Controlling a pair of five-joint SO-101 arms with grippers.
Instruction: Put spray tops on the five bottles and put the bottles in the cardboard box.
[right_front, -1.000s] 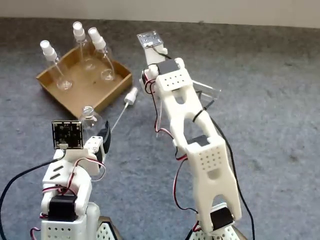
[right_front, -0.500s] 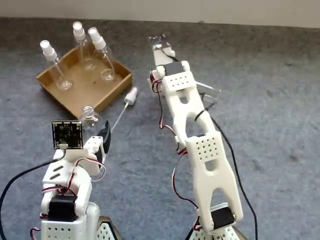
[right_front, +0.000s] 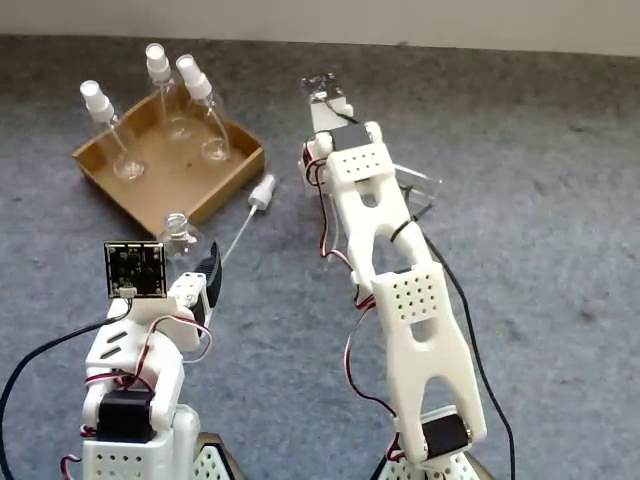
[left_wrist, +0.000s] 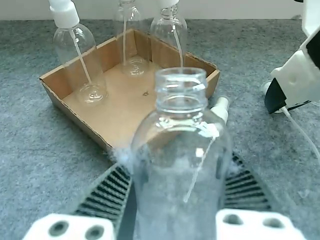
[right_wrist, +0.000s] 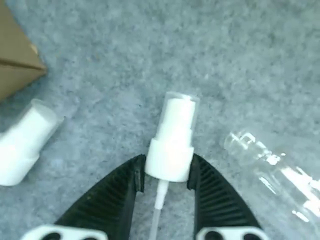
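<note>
1. White spray top (right_wrist: 172, 140) sits clamped in the right gripper (right_wrist: 167, 172), whose arm has swung slightly right and straightened in the last second, likely readying to carry it to a bottle
2. Left gripper (left_wrist: 175, 175) is clamped on the uncapped bottle (left_wrist: 180, 150), upright beside the cardboard box (right_front: 235, 165) holding three topped bottles (right_front: 172, 110)
3. The top's tube runs out of frame; the fifth bottle (right_wrist: 270, 165) lying beside it is cut off

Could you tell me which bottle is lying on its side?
The clear bottle on the carpet beside the right hand; the other four stand upright, three in the box, one held.
</note>
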